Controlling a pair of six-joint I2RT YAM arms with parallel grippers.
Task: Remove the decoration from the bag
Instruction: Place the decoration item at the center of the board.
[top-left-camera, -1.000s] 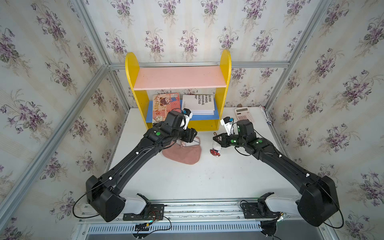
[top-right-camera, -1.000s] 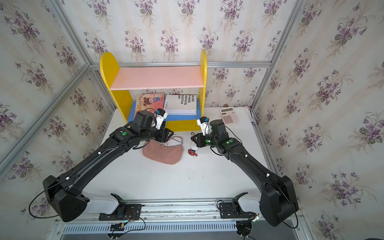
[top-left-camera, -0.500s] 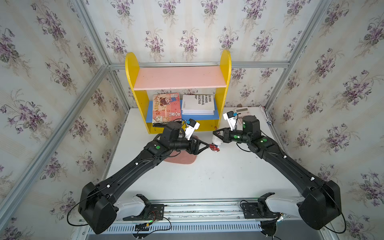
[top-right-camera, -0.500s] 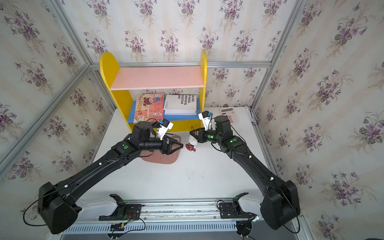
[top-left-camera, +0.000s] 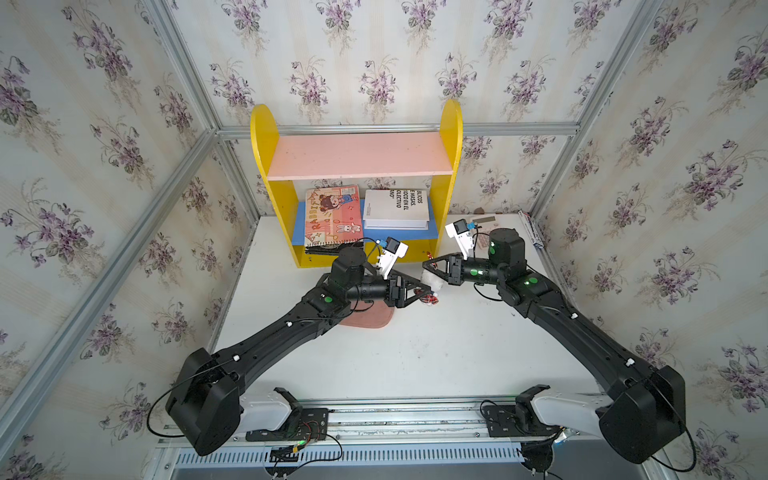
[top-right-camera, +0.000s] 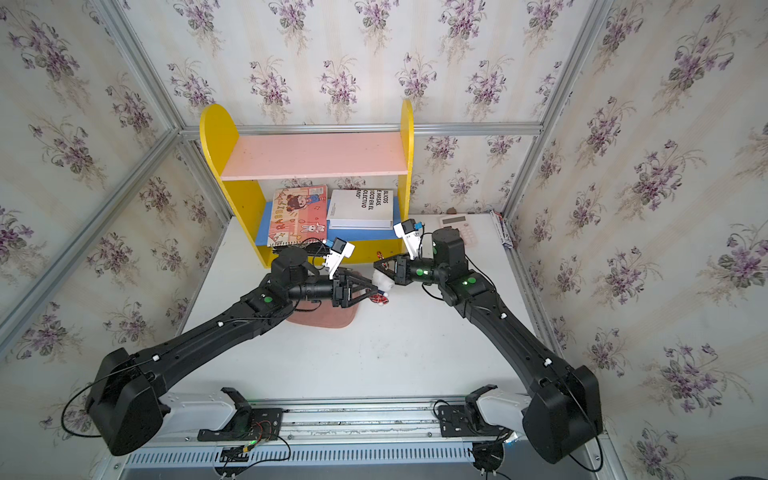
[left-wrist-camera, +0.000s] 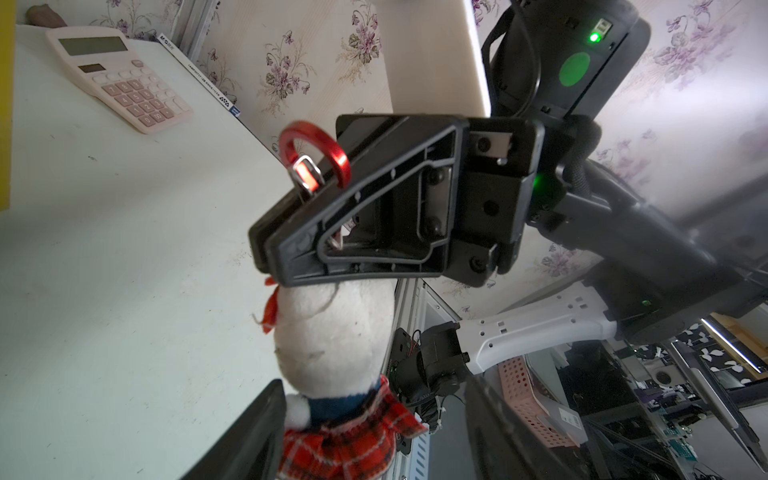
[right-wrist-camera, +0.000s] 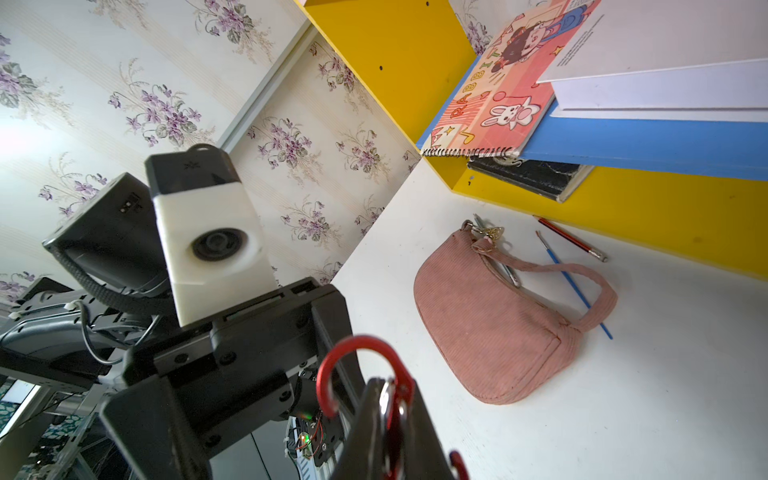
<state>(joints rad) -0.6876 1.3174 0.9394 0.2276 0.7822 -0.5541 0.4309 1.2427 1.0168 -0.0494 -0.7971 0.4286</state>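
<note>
hanging below the right gripper (left-wrist-camera: 266, 249), which pinches its clasp, the decoration (left-wrist-camera: 332, 336) sits between the spread jaws of the left gripper (top-left-camera: 426, 293), clear of the bag (right-wrist-camera: 490, 328) under that arm; an early release could drop it.

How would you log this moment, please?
right gripper: shut on white-headed plaid plush decoration | left gripper: open around it | dusty-pink fabric bag: on table, detached

You have bare table (top-left-camera: 415, 357) across the whole near half. At the back the shelf (top-left-camera: 451, 137) blocks you, with a pencil (right-wrist-camera: 569, 240) and paintbrush (right-wrist-camera: 575, 289) lying beside the bag (right-wrist-camera: 490, 332). The left arm (top-left-camera: 291, 328) hangs over the bag. The right arm (top-left-camera: 582, 332) crosses the right side. The plush toy (top-left-camera: 432, 281) fills the gap where they meet.
</note>
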